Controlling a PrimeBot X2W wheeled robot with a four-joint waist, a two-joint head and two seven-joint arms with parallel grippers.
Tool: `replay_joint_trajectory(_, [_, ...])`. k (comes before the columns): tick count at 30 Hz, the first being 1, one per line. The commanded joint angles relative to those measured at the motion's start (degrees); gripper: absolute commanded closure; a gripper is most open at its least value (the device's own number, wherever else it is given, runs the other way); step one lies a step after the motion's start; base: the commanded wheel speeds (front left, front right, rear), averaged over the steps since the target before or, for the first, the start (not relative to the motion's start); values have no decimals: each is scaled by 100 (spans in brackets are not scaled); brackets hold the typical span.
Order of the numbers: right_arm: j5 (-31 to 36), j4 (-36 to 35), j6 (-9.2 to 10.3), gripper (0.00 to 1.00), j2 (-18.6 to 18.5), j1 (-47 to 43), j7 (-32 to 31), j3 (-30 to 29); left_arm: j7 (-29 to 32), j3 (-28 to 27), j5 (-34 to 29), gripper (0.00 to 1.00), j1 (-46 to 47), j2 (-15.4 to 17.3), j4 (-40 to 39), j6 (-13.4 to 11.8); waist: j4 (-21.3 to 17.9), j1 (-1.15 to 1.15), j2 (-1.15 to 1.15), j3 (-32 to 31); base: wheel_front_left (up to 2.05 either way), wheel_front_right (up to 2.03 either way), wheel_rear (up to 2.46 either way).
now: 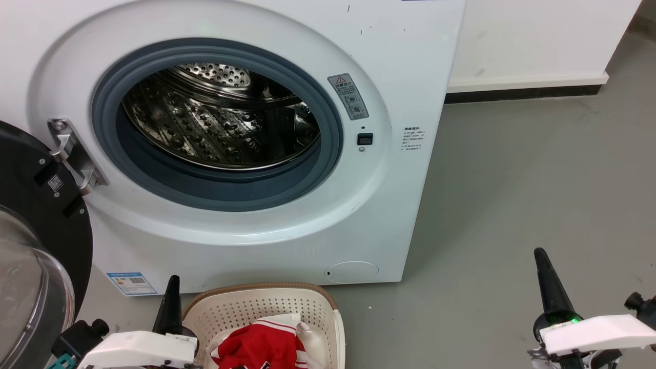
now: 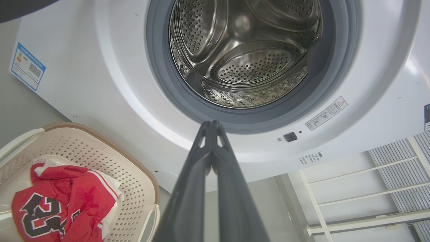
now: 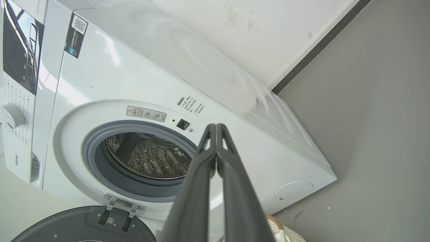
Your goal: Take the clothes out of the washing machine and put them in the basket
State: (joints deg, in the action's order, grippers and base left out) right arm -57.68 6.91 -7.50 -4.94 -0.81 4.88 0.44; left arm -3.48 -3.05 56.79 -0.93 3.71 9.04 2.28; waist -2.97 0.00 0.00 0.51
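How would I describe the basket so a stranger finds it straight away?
Start at the big white washing machine. On the grey floor before it sits the basket, cream perforated plastic with a brown rim. It alone holds the red clothes.

left gripper: long tapered dark fingers | right gripper: alike, green light at base | wrist housings: white, wedge-shaped

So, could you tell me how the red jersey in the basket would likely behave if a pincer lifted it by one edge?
Probably floppy: the red jersey lies crumpled in folds, so it would likely drape and hang. It looks like thin cloth, so probably light. A trailing fold might catch the basket rim.
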Motion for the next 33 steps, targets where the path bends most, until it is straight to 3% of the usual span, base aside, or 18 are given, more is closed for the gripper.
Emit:
replay_joint_trajectory(1, [-198,-11,0,100,-38,162,-48,-28,41,-29,194,100,132,39,-18,46,7,0,0,-1,0,0,0])
replay_joint_trajectory(33, [-2142,382,1,100,-24,475,-531,-237,519,-133,2113,100,474,33,267,321,145,0,0,-16,0,0,0])
